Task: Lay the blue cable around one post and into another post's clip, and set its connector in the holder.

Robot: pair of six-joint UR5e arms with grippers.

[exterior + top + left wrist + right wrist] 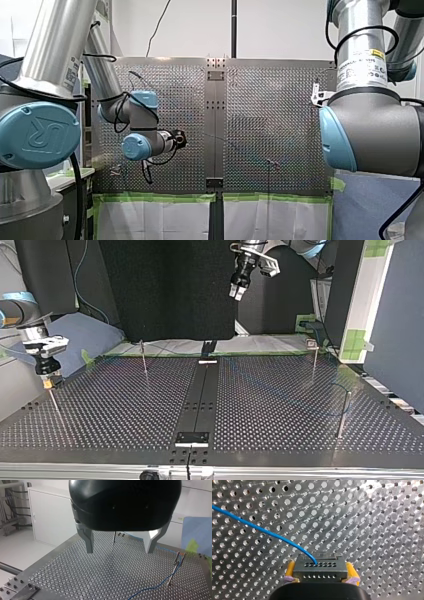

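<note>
Between the yellow pads (pixel 290 570) of my right pincer (pixel 321 572) sits the connector (pixel 318 567), clamped fast; its blue cable (pixel 262 529) trails away over the bench (pixel 382 530). My left pincer (pixel 119 551) hangs released above the bench.

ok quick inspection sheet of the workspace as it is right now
surface: perforated table with a dark centre strip
job's things: connector held over the table; thin posts standing
clutter: nothing seen
grippers: right gripper shut on the connector, yellow pads; left gripper open, empty, above the table
cables: blue cable leaves the connector and trails over the table
surroundings: green tape on the table edge; white cabinet
</note>
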